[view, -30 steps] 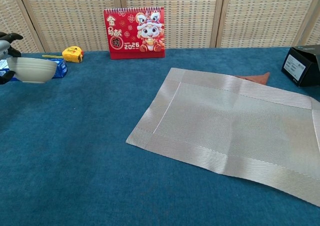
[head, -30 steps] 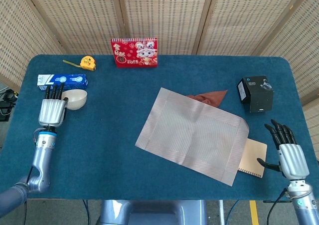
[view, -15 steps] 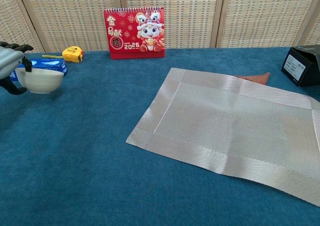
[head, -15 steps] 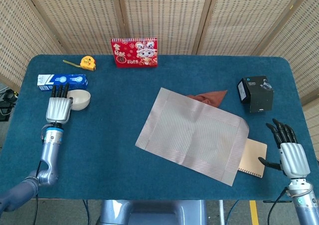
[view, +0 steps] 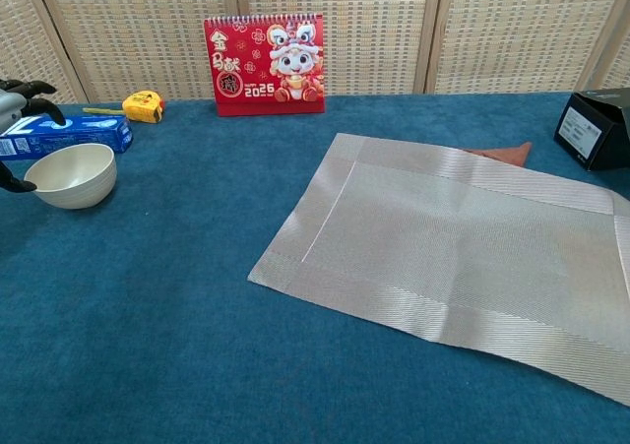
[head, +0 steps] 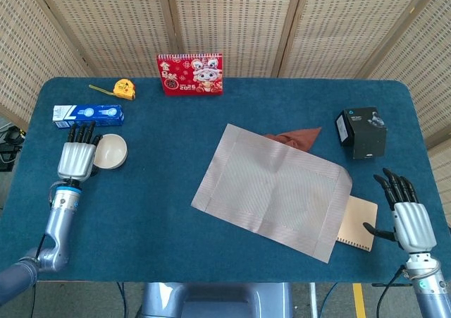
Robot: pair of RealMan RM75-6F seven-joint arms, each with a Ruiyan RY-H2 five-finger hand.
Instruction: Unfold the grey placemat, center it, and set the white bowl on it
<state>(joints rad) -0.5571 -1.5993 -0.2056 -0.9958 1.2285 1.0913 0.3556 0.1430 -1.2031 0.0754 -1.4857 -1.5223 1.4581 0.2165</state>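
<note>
The white bowl (head: pixel 110 151) (view: pixel 71 175) sits tilted to the left on the blue table at the left. My left hand (head: pixel 76 159) (view: pixel 14 104) is right beside it on its left, fingers straight and apart; in the chest view the fingers hover above the rim without touching. The grey placemat (head: pixel 271 187) (view: pixel 463 252) lies unfolded and skewed, right of the table's middle. My right hand (head: pixel 411 223) hangs over the front right corner with fingers spread, holding nothing.
A blue box (head: pixel 88 114) lies just behind the bowl. A yellow tape measure (head: pixel 123 88) and a red calendar (head: pixel 190 73) stand at the back. A brown cloth (head: pixel 296 136) and a tan notebook (head: pixel 356 223) poke from under the placemat. A black box (head: pixel 361 132) sits at the right.
The bowl, held up and tilted a second ago, has come down onto the table but is still tilted. My left hand's fingers have come off it. The right hand has barely moved.
</note>
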